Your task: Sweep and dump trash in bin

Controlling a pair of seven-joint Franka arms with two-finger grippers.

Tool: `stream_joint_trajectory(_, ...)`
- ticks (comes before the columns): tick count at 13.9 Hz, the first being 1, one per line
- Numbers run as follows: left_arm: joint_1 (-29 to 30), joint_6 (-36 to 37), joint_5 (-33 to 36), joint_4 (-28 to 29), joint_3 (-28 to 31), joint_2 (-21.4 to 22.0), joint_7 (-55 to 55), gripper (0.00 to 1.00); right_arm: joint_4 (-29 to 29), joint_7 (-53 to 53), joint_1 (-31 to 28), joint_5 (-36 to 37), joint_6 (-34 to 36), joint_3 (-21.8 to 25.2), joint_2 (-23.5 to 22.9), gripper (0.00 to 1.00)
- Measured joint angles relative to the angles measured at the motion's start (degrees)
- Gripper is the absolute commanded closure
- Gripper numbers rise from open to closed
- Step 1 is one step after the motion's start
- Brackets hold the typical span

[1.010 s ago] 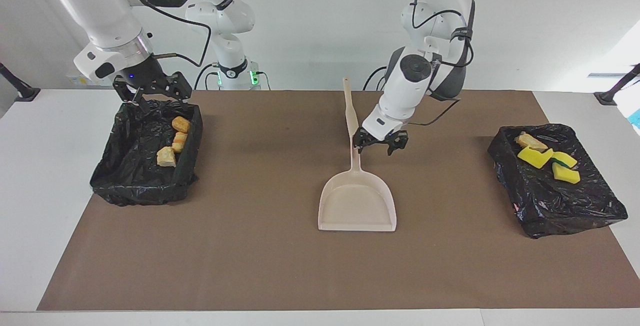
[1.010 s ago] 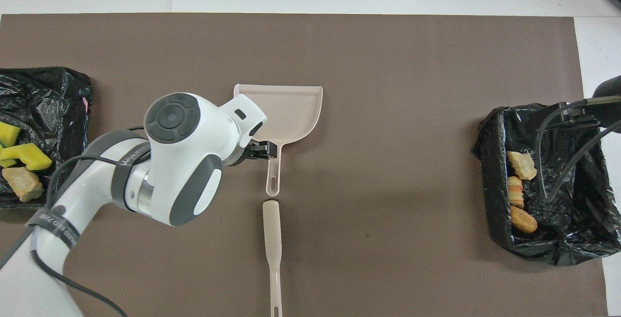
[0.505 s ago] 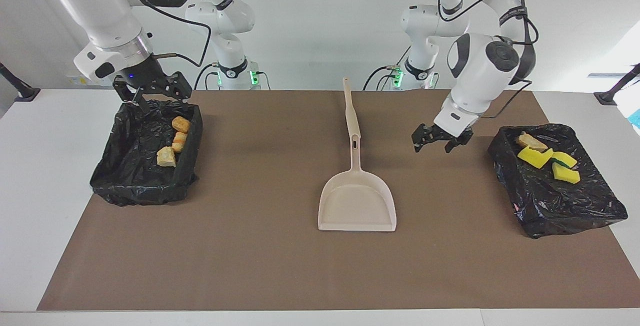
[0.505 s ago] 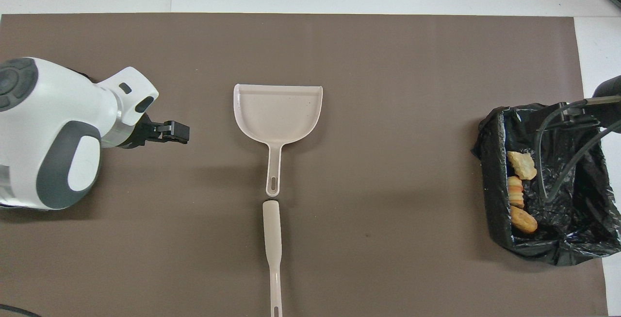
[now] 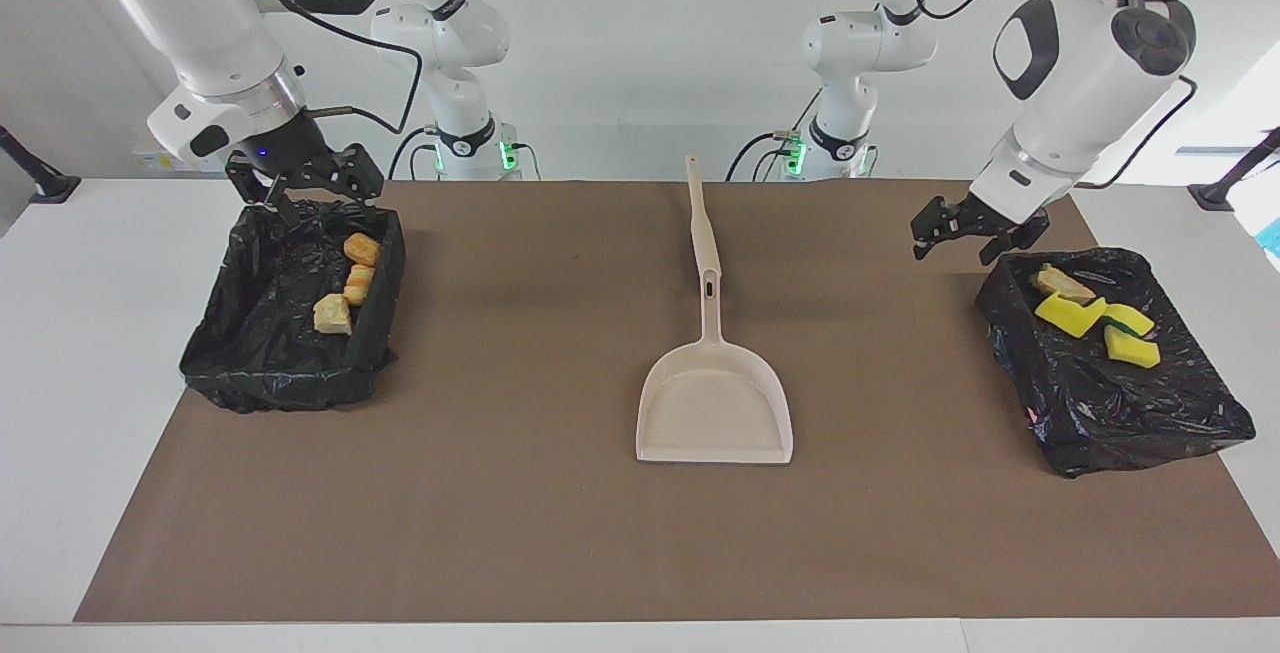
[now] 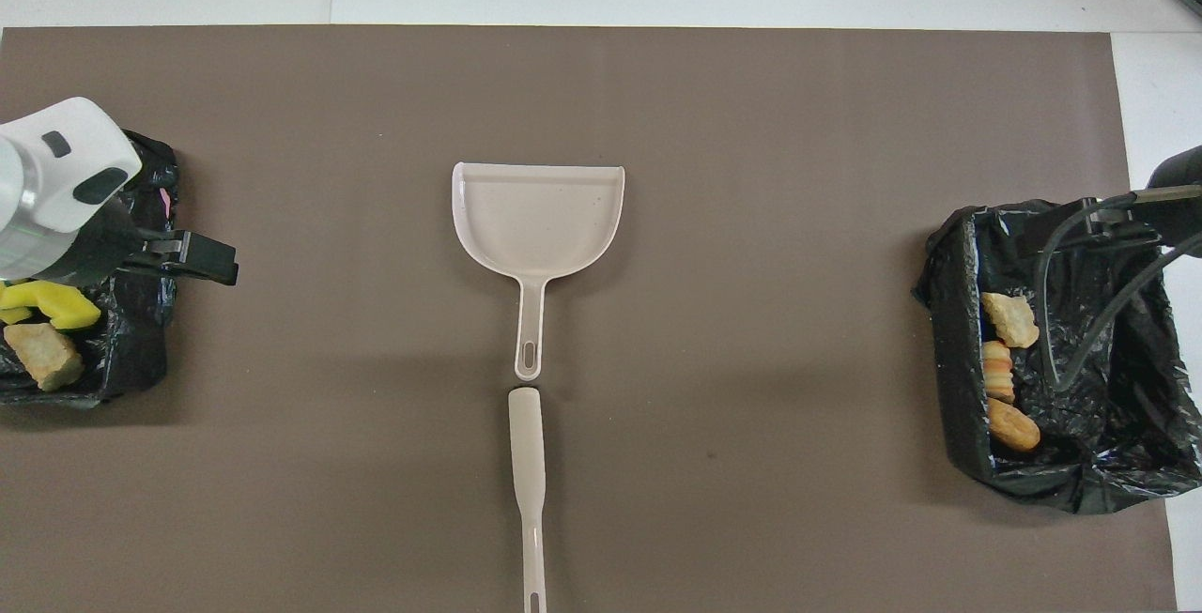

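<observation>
Left gripper (image 5: pixel 967 235): your left arm has it up in the air over the mat, just beside the bin at its own end – fingers spread apart, nothing between them.
Right gripper (image 5: pixel 300 183): hanging over the other bin, toward its end away from the robots, jaws apart and holding nothing.
Bin, left arm's end (image 5: pixel 1190 413): black-lined, and you can see part of the trash (image 5: pixel 1070 314) in it – yellow sponge pieces, some with a green side, plus one golden-brown chunk nearest the robots.
Bin, right arm's end (image 5: pixel 270 373): also black-lined, with three golden-brown pastry pieces (image 5: pixel 357 282) lined up along the wall that faces the middle of the table.
Dustpan (image 5: pixel 714 411): flat on the brown mat (image 5: pixel 500 513) in the middle, pan empty, handle pointing toward the robots.
Brush (image 5: pixel 700 228): lying in line with the dustpan's handle, nearer to the robots – its end just short of the handle's tip.
Mat between the bins: you have only the dustpan and brush lying there.
</observation>
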State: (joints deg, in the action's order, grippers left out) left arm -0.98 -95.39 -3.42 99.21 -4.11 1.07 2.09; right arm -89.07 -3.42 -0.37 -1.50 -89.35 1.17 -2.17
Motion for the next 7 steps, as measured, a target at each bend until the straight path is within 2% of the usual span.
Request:
stream_joint_trajectory(3,0.00,2.85,0.43,-3.52,0.14,2.73,0.00,0.00,0.00,0.00,0.00,0.00,0.00,0.00,0.00,0.00)
stream_joint_trajectory(7,0.01,5.36,0.51,-3.58,0.89,6.10,0.00,0.00,0.00,0.00,0.00,0.00,0.00,0.00,0.00,0.00)
